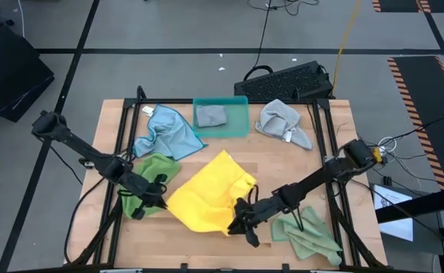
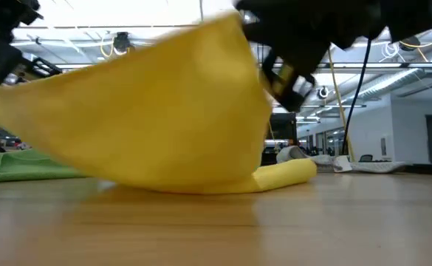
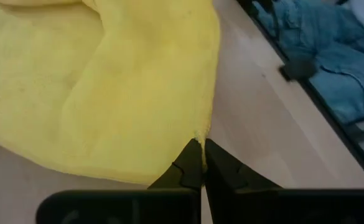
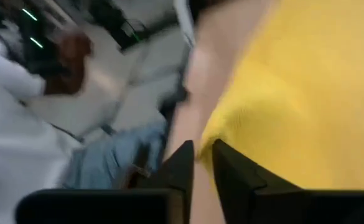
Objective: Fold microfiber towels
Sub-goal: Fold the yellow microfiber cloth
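Left wrist: yellow towel (image 3: pixel 107 81) edge between jaws

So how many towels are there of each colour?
Yellow towel: 1
Light blue towel: 1
Grey towels: 2, one in the teal tray, one beside it
Green towels: 2, one near the left arm, one near the right arm
Total: 6 towels

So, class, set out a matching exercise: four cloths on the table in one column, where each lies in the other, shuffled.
Cloths:
1. yellow towel
2. blue towel
3. grey towel
4. green towel

Places:
A. in the teal tray
B. table's middle, between both arms
C. near right corner
D. left of the tray

Pairs: 1-B, 2-D, 3-A, 4-C
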Controlling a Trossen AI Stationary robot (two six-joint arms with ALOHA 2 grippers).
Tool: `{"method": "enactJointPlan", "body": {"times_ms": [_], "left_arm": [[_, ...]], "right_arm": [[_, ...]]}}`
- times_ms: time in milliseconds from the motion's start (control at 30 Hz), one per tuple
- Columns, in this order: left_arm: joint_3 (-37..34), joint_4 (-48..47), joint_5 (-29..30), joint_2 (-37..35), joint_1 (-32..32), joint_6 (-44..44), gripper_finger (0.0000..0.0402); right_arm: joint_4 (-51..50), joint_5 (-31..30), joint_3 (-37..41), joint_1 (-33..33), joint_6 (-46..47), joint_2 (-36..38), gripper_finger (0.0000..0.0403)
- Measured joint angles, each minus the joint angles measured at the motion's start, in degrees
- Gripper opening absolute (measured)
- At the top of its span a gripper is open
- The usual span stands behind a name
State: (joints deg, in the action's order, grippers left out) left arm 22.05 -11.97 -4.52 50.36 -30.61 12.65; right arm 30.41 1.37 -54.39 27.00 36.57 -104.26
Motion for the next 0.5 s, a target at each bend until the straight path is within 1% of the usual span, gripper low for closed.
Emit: {"method": "enactJointPlan", "body": {"times_ms": [67, 133, 200, 267, 333, 367, 433, 500], "left_arm": [[0.02, -3.60, -0.36, -2.10, -0.72, 0.52, 0.0013], [0.04, -5.81, -0.37, -3.42, -1.27, 0.55, 0.0014], [0.01, -8.74, -0.23, -4.52, -1.54, 0.31, 0.0009], [0.02, -8.52, 0.20, -4.84, -1.66, -0.26, 0.0005], [0.02, -8.95, 1.14, -4.82, -1.64, -0.39, 0.0007], [0.02, -8.96, 1.50, -4.76, -1.62, -0.37, 0.0010], [0.02, -8.85, 2.38, -4.59, -1.62, -0.41, 0.0016], [0.02, -8.97, 2.84, -4.57, -1.62, -0.53, 0.0015]], "right_arm": [[-6.44, -1.28, -0.19, 0.00, 1.40, 2.30, 0.0091], [-13.27, -4.38, -0.20, 0.00, 1.59, 5.10, 0.0117], [-18.95, -9.18, -0.21, -0.14, 1.12, 7.53, 0.0137], [-24.16, -15.43, -0.22, -0.39, -0.44, 9.60, 0.0151], [-26.37, -20.45, -0.22, -1.17, -2.85, 10.24, 0.0160], [-26.76, -21.70, -0.21, -1.54, -4.74, 10.19, 0.0162], [-26.97, -22.20, 0.02, -2.43, -9.33, 9.50, 0.0165], [-24.76, -19.66, 0.02, -3.79, -13.74, 8.33, 0.0167]]}}
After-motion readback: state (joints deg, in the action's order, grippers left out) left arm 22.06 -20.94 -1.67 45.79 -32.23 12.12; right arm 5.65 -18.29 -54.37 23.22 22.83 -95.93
